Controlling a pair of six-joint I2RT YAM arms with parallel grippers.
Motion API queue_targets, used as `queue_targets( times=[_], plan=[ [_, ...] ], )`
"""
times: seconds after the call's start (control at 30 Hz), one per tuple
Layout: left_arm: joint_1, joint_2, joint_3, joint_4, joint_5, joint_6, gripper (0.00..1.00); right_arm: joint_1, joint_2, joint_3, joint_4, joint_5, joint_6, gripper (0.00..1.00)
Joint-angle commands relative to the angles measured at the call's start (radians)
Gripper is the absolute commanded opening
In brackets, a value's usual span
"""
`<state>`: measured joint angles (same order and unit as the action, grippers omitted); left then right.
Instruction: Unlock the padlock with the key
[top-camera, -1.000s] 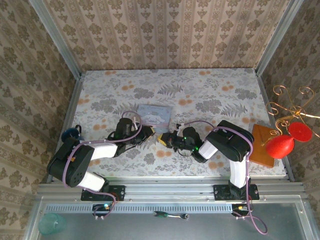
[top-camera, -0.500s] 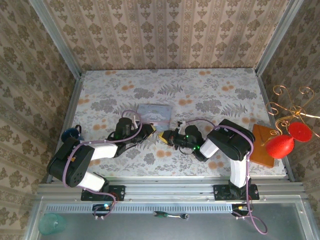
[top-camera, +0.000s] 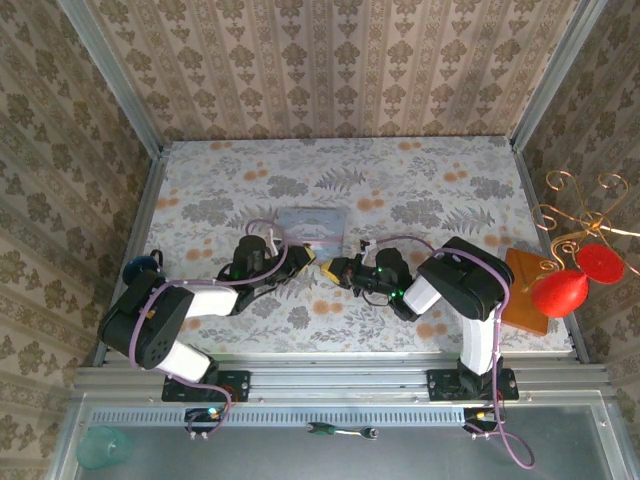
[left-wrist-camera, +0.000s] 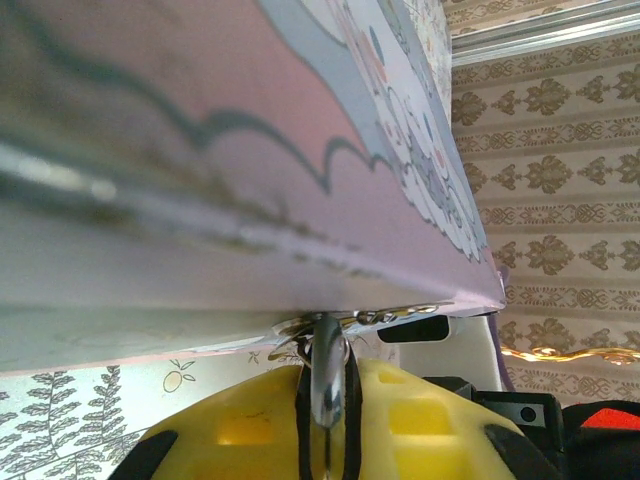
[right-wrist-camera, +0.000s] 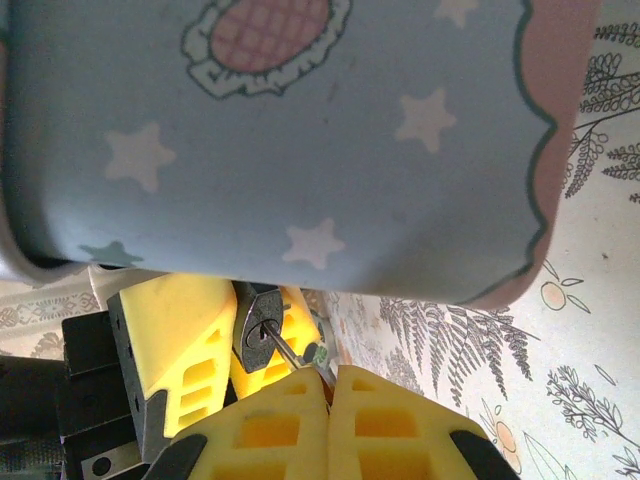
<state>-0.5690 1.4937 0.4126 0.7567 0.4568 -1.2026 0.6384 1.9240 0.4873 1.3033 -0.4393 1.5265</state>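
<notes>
1. R gripper (right-wrist-camera: 326, 388): yellow fingers pressed together, key (right-wrist-camera: 288, 355) pinched at the tips. Key shaft: long axis slanted from the tips up-left, far end set in the keyhole.
2. Padlock (right-wrist-camera: 255, 322): dark block, keyhole face turned twd R gripper, clamped betw. fingers of L gripper (left-wrist-camera: 327, 390), just off the tin's near edge.
3. Pastel tin (right-wrist-camera: 280, 130): laid flat on floral table (right-wrist-camera: 590, 300), beyond both grippers.

The table (top-camera: 420, 170) wore a pale cloth printed with grey leaves and orange blossoms. A flat pastel blue-pink tin (top-camera: 310, 228) lay on it near the middle. A brown wooden board (top-camera: 525, 290) rested by the right edge, and a small dark blue object (top-camera: 140, 268) seemed to sit at the left rim.
</notes>
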Motion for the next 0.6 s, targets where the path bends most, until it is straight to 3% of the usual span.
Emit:
queue_targets(
  times=[0.0,0.57],
  plan=[
    [-0.046,0.0,0.01,0.125,0.131,-0.033,0.08,-0.005,-0.013,0.01,-0.006,0.013,0.013,0.0],
    [-0.069,0.061,0.025,0.189,0.164,-0.03,0.09,-0.012,-0.052,0.046,-0.006,-0.035,0.014,0.0]
  ],
)
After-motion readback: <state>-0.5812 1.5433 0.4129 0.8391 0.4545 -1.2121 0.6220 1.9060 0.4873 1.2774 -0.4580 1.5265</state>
